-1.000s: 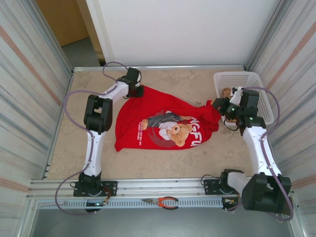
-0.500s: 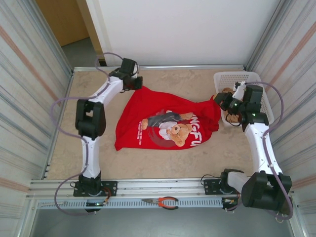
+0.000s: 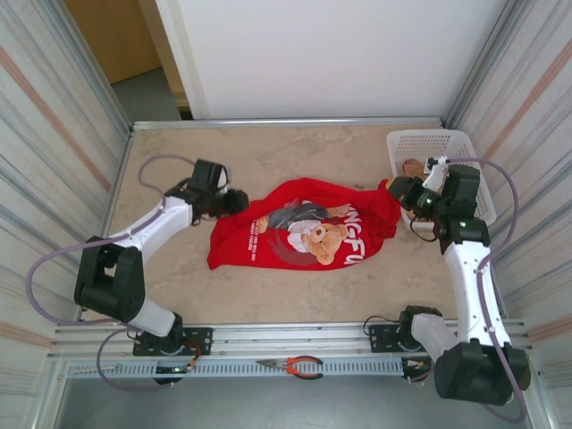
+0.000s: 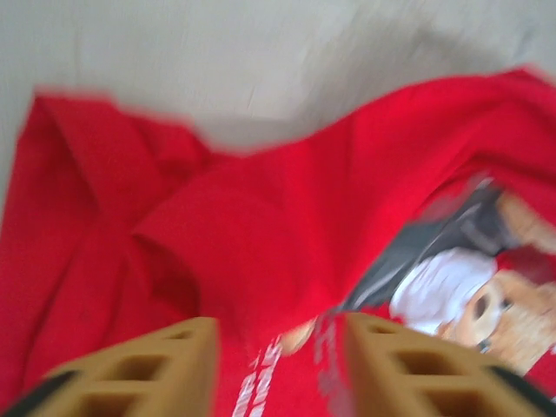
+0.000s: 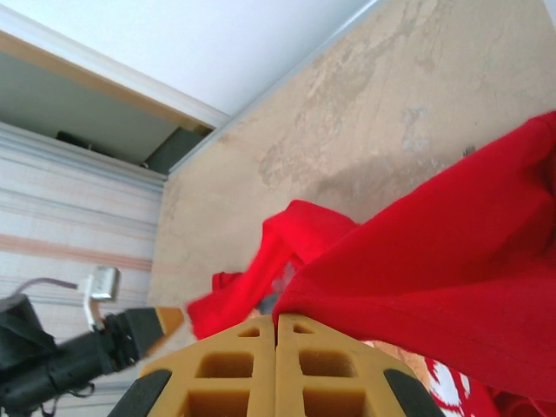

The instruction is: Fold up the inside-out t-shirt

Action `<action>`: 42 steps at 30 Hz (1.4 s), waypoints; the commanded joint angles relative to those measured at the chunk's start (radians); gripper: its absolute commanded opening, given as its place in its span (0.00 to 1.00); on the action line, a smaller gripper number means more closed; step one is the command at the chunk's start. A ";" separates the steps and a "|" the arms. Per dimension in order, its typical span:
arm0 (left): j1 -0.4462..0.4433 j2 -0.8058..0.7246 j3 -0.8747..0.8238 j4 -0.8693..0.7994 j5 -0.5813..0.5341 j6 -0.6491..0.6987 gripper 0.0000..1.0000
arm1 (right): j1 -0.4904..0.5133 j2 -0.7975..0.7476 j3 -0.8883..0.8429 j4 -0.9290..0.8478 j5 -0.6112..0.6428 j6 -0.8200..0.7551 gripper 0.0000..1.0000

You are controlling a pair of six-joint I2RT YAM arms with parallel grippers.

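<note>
The red t-shirt (image 3: 304, 234) is lying mid-tabletop (image 3: 268, 299), print up, its long axis running left to right between the two hands. The left hand (image 3: 234, 204) is hovering at its left end, fingers standing apart and, as far as the blurred wrist view lets me judge, gripping nothing. Slightly farther back, the right hand (image 3: 393, 188) is pinching the right end, fingers closed on the cloth.

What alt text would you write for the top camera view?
A red t-shirt, teddy-bear print up, lies rumpled on a tan table. The right fingers pinch its right edge next to a white basket; the left fingers are at its left edge.
</note>
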 commanded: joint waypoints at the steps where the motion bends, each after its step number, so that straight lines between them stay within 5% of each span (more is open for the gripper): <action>1: 0.007 -0.091 -0.084 0.094 -0.028 -0.064 0.62 | 0.001 -0.012 -0.042 -0.031 0.002 -0.020 0.00; 29: -0.068 0.016 -0.108 0.186 -0.090 -0.167 0.61 | 0.012 -0.008 -0.057 -0.031 0.017 -0.032 0.00; 37: -0.077 0.060 -0.101 0.263 -0.059 -0.170 0.56 | 0.012 -0.008 -0.050 -0.032 0.021 -0.030 0.00; 42: -0.099 0.062 -0.121 0.331 -0.050 -0.176 0.43 | 0.012 -0.007 -0.045 -0.034 0.022 -0.031 0.00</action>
